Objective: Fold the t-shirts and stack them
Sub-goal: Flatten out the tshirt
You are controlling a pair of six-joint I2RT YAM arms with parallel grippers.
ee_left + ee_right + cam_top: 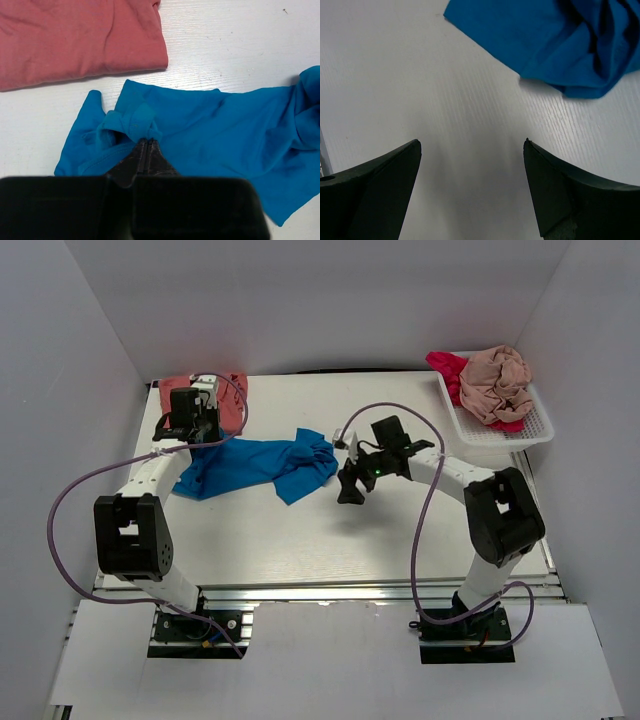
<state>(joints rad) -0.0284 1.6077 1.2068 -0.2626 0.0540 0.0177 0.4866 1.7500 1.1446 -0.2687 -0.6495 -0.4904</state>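
Note:
The bright blue t-shirt (pixel 255 466) lies crumpled across the middle-left of the table; it also shows in the left wrist view (pixel 225 135) and the right wrist view (pixel 560 45). My left gripper (pixel 192 436) (pixel 145 141) is shut on a bunched fold at its left end. My right gripper (pixel 350 490) (pixel 472 145) is open and empty, over bare table just right of the shirt. The salmon-coral t-shirt (pixel 228 398) (pixel 75 40) lies folded at the back left. The beige-pink t-shirt (pixel 497 383) and the magenta-red t-shirt (pixel 447 368) sit in the basket.
The white slotted basket (pixel 500 440) stands at the back right corner. Grey walls close in the table on the left, back and right. Purple cables loop from both arms over the table.

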